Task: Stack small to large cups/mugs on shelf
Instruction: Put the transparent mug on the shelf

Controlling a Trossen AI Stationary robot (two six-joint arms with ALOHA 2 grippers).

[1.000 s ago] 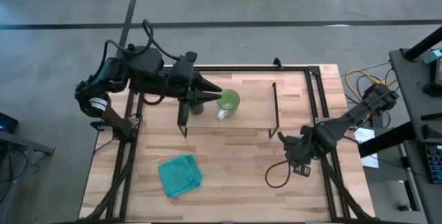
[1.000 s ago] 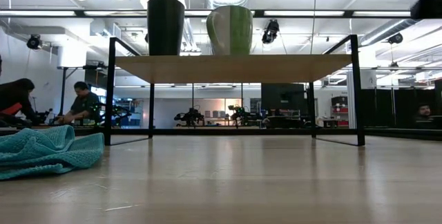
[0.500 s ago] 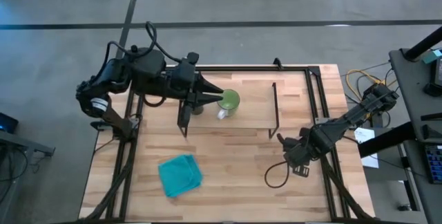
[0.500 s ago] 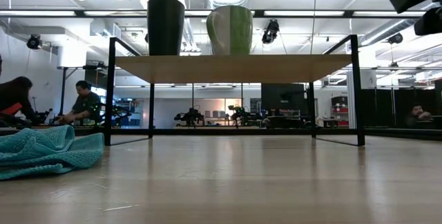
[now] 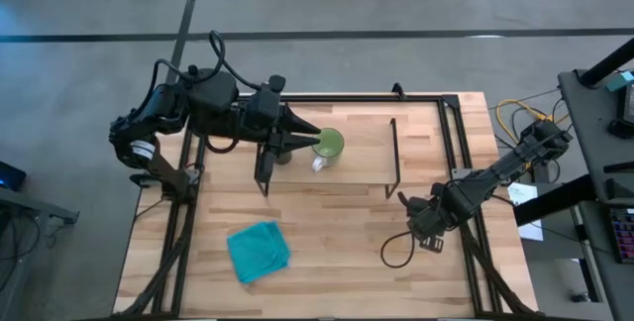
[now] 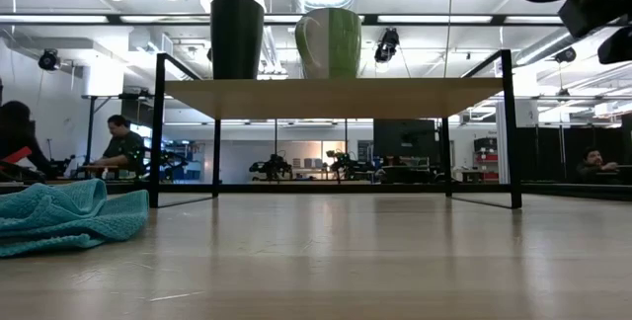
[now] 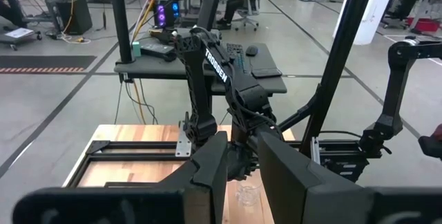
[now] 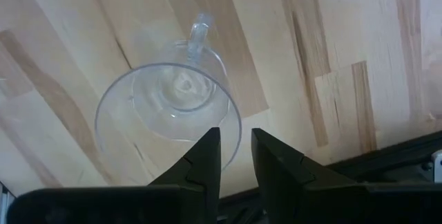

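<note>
Two vessels are standing on the shelf (image 6: pixel 336 96), which is resting on the table (image 5: pixel 337 252): the black cup (image 6: pixel 237 37) toward the shelf's left end and the green mug (image 6: pixel 329 42) just beside it, apart by a small gap in the low view. Lying on the table nearer than the shelf, on the left, is a teal cloth (image 5: pixel 258 251).

Going from the left, the left gripper (image 5: pixel 309 140) is hovering over the left part of the shelf, its fingertips reaching toward the green mug (image 5: pixel 328 145), whose white handle is pointing toward the near edge. The black cup is sitting beneath that gripper and is partly hidden in the high view. In the left wrist view its fingers (image 7: pixel 210 175) are standing a narrow gap apart with nothing between them.

Farther right, the right gripper (image 5: pixel 430 224) is hanging past the shelf's right end, near the table's right edge. Its fingers (image 8: pixel 207 158) are standing narrowly apart at the rim of the clear glass cup (image 8: pixel 169 113), which is standing on the wood directly below the gripper with its handle pointing away from the fingers; whether they are touching the rim cannot be told.
</note>
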